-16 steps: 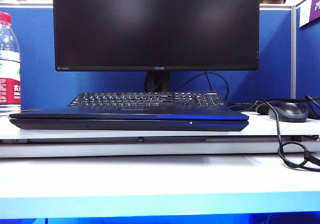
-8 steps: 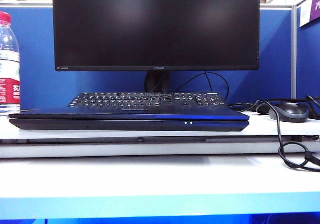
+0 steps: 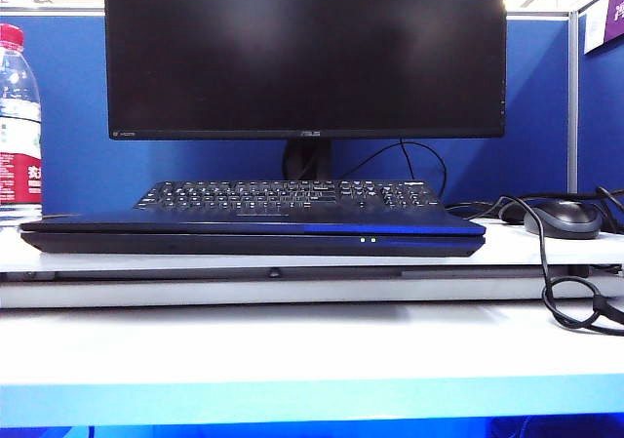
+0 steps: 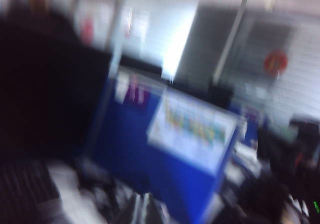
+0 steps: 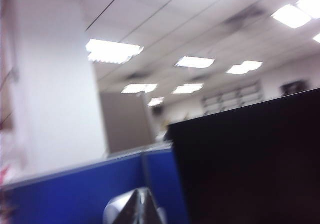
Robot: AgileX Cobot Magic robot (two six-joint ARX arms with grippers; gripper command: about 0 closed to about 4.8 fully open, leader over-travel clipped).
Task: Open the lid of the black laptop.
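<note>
Little has shifted since the earlier frames: the person's head behind the partition at upper right is gone, 2 indicator dots now glow on the front edge where 1 showed at first, and neither arm has entered the exterior view.

Left to right across the exterior view: water bottle (image 3: 18, 116) at the left edge; black laptop (image 3: 252, 235) closed across the middle of the white desk (image 3: 312, 345), its lid (image 3: 252, 221) flat on the base; separate keyboard (image 3: 288, 195) and ASUS monitor (image 3: 304, 53) behind; mouse (image 3: 562, 218) at right.

The left gripper (image 4: 142, 210) shows only as a blur at the bottom of its wrist view, and the right gripper (image 5: 137, 209) points toward ceiling and partition; both pincers are shut.

Suggested approach: bring 1 gripper down to the lid's front lip, near centre, hook under the seam, and lift along the hinge arc while the base stays seated.
</note>
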